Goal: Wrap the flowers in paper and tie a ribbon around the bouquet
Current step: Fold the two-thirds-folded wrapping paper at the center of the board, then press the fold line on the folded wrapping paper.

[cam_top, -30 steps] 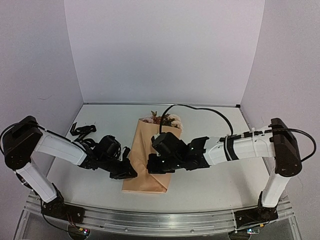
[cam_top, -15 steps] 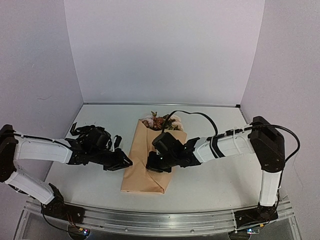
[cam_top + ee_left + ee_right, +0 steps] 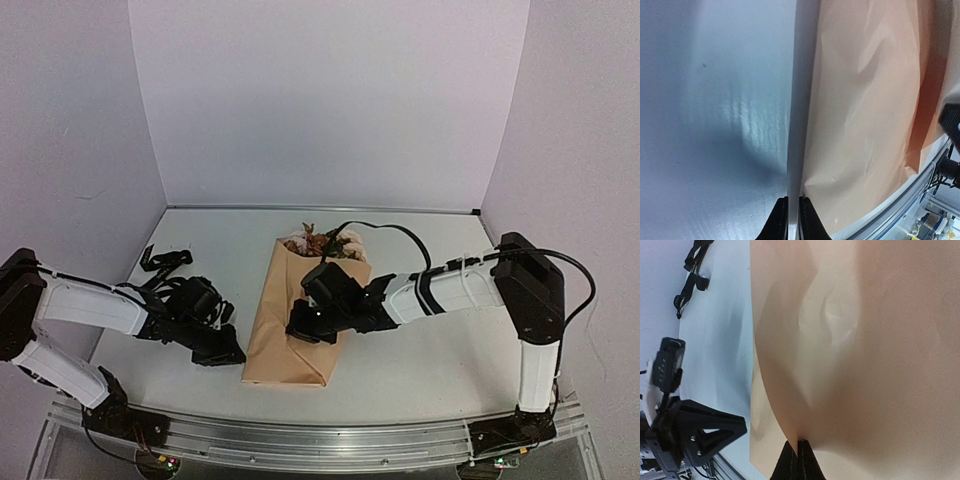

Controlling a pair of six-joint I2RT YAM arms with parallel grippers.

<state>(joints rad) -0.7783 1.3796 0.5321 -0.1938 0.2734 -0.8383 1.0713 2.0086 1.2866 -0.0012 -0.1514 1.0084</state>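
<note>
— Tan paper (image 3: 272, 352) lies folded round the flowers (image 3: 322, 242), with the blooms poking out at its 12 o'clock end. Why is the right gripper (image 3: 297, 328) parked mid-wrap?

— Its jaws are clenched, and the flap's edge runs straight into the tips. I judge it is pinching that flap so the fold cannot spring open.

— And the left gripper (image 3: 226, 350)?

— It is low on the table (image 3: 420, 365) at the paper's 8 o'clock, right at the edge. The jaws are all but closed, with the paper's left edge running between them (probably pinching it).

— The ribbon (image 3: 160, 262)?

— It is a loose heap at 10 o'clock, well apart from the paper and untouched. Tying looks premature until the wrap holds by itself.
</note>
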